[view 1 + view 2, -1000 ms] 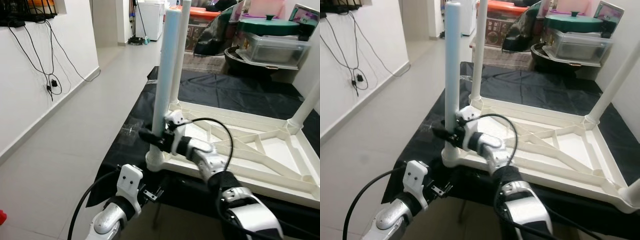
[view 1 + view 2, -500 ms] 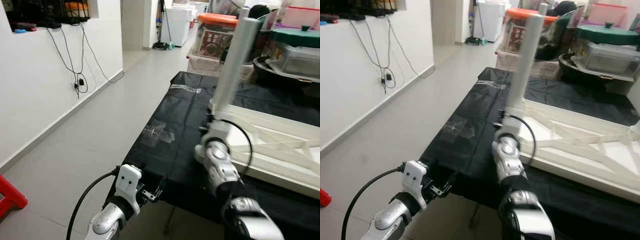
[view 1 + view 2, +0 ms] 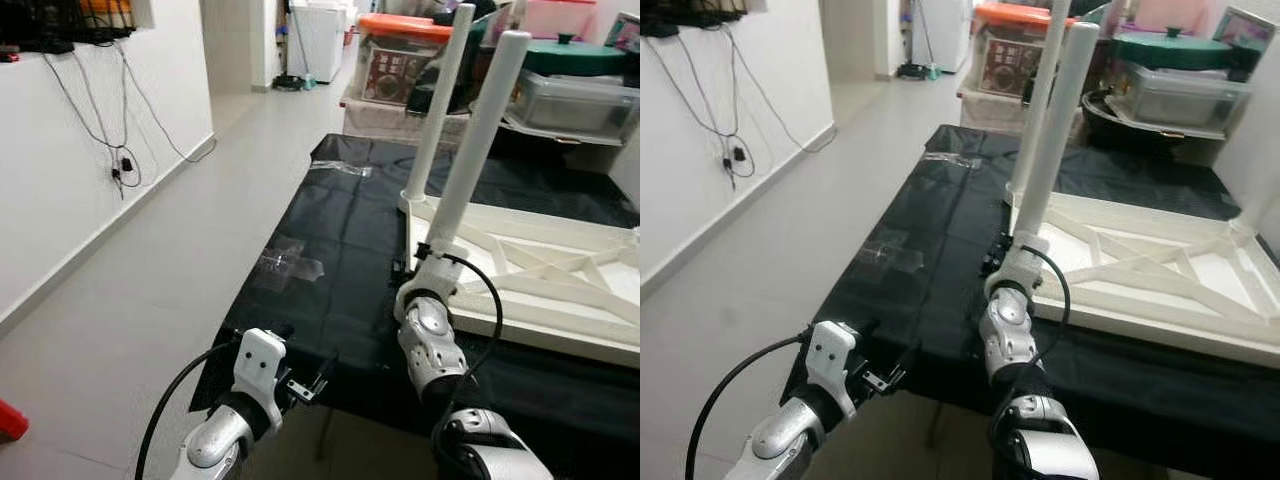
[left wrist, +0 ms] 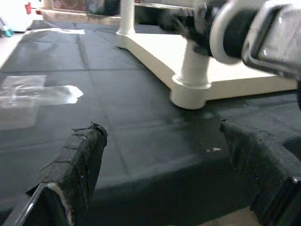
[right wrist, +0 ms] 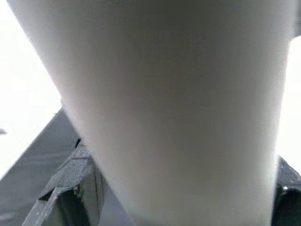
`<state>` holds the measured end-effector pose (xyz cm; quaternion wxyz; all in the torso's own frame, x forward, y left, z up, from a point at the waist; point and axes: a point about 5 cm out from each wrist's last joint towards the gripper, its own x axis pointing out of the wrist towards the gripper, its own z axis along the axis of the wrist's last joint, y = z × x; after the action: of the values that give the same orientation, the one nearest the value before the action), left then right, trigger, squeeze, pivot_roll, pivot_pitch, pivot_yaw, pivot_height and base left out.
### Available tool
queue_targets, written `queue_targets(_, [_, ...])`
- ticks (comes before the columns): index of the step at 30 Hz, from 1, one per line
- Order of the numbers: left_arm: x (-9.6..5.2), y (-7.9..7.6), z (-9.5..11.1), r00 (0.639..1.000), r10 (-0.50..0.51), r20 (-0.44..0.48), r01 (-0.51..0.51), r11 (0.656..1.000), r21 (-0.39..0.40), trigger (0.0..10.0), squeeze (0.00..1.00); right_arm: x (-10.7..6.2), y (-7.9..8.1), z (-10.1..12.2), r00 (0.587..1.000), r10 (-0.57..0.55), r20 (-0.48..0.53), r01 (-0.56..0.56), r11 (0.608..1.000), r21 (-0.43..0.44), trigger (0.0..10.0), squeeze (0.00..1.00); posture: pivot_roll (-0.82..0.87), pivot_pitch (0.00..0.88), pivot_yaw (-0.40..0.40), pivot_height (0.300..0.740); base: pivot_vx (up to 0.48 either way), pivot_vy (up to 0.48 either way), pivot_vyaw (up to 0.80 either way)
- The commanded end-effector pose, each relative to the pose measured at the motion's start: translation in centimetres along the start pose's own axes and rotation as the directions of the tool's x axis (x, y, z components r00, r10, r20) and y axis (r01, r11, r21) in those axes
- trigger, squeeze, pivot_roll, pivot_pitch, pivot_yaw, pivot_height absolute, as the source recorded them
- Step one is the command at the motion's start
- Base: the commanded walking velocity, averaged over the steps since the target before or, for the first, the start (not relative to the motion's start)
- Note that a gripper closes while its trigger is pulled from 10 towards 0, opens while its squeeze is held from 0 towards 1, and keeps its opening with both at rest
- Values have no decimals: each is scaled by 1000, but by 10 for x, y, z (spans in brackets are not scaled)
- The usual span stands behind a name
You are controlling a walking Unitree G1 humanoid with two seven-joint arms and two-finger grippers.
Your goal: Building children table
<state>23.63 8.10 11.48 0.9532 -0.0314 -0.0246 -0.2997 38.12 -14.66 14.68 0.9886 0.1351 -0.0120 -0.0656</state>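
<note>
A white children's table [image 3: 540, 290] lies upside down on a black-covered bench [image 3: 350, 250]. Two white legs stand up from its left corners, a near leg [image 3: 480, 130] and a far leg [image 3: 440, 90]. My right arm reaches forward to the base of the near leg, where my right gripper [image 3: 430, 252] is shut around it. In the right wrist view the leg [image 5: 169, 94] spans the space between the black fingers [image 5: 70, 188]. My left gripper [image 4: 164, 155] hangs open and holds nothing, low at the bench's front edge [image 3: 305, 385].
A clear plastic wrapper [image 3: 290, 268] lies on the black cloth left of the table. Storage boxes [image 3: 400, 60] and lidded pots [image 3: 570, 80] crowd the back. To the left are pale tiled floor [image 3: 130, 300] and a white wall with hanging cables [image 3: 120, 160].
The head camera has swung a little, and the table has moved right across the black cloth. My right gripper stays at the base of the near leg, and the arm now points straight ahead. The left arm is unchanged.
</note>
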Motion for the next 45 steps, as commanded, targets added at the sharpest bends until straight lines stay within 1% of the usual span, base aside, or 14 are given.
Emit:
queue_targets(1, [1, -1, -2, 1000, -7, -12, 7, 1000, -7, 10000, 0, 5, 13, 9, 978, 208, 3, -208, 978, 29, 10000, 0, 185, 0, -80, 740, 0, 0, 0])
queue_targets(10, [2, -1, -3, 1000, -7, -10, 7, 1000, -8, 10000, 0, 4, 18, 18, 814, 575, -86, -575, 818, 26, 10000, 0, 185, 0, -83, 740, 0, 0, 0])
queue_targets(17, [1, -2, -4, 1000, -9, -13, 9, 1000, -4, 10000, 0, -28, 49, 10, 256, 940, -224, -955, 281, 91, 10000, 0, 199, 0, -92, 740, 0, 0, 0])
queue_targets(22, [0, -2, -4, 1000, -8, -13, 8, 1000, -4, 10000, 0, -29, 55, 9, 224, 948, -225, -964, 250, 92, 10000, 0, 201, 0, -94, 740, 0, 0, 0])
queue_targets(23, [0, -2, -4, 1000, -8, -13, 8, 1000, -4, 10000, 0, -29, 56, 9, 212, 951, -224, -967, 238, 94, 7725, 0, 201, 0, -94, 740, 0, 0, 0])
queue_targets(25, [-1, -3, -5, 1000, -8, -15, 8, 1000, -4, 10000, 0, -20, 58, 9, 326, 917, -229, -940, 340, 25, 0, 0, 200, 0, -94, 740, 0, 0, 0])
queue_targets(27, [-1, -3, -5, 1000, -8, -15, 8, 1000, -4, 10000, 0, -20, 58, 9, 326, 917, -229, -940, 340, 25, 0, 0, 200, 0, -94, 740, 0, 0, 0])
queue_targets(30, [-1, -3, -5, 1000, -8, -15, 8, 1000, -5, 10000, 0, -11, 56, 11, 455, 862, -224, -886, 462, -21, 0, 0, 197, 0, -93, 740, 0, 0, 0])
queue_targets(31, [-1, -3, -5, 1000, -8, -16, 8, 1000, -6, 10000, 0, -2, 50, 13, 587, 782, -212, -806, 588, -64, 0, 0, 197, 0, -91, 740, 0, 0, 0])
queue_targets(32, [-1, -3, -5, 1000, -8, -16, 8, 1000, -6, 10000, 0, -2, 50, 13, 587, 782, -212, -806, 588, -64, 0, 0, 197, 0, -91, 740, 0, 0, 0])
queue_targets(34, [-1, -2, -4, 1000, -9, -16, 9, 1000, -7, 10000, 0, 15, 19, 20, 860, 484, -162, -504, 857, -110, 0, 0, 194, 0, -86, 740, 0, 0, 0])
queue_targets(36, [-1, -2, -4, 1000, -9, -16, 9, 1000, -7, 10000, 0, 20, 2, 23, 933, 335, -133, -351, 928, -122, 0, 0, 192, 0, -85, 740, 0, 0, 0])
queue_targets(42, [0, -2, -4, 1000, -10, -16, 9, 1000, -8, 10000, 0, 20, -40, 27, 998, -33, -59, 22, 985, -170, 0, 0, 186, 0, -80, 740, 0, 0, 0])
queue_targets(45, [0, -1, -3, 1000, -11, -16, 11, 1000, -8, 10000, 0, 2, -82, 22, 914, -407, 8, 402, 901, -164, 0, 0, 181, 0, -72, 740, 0, 0, 0])
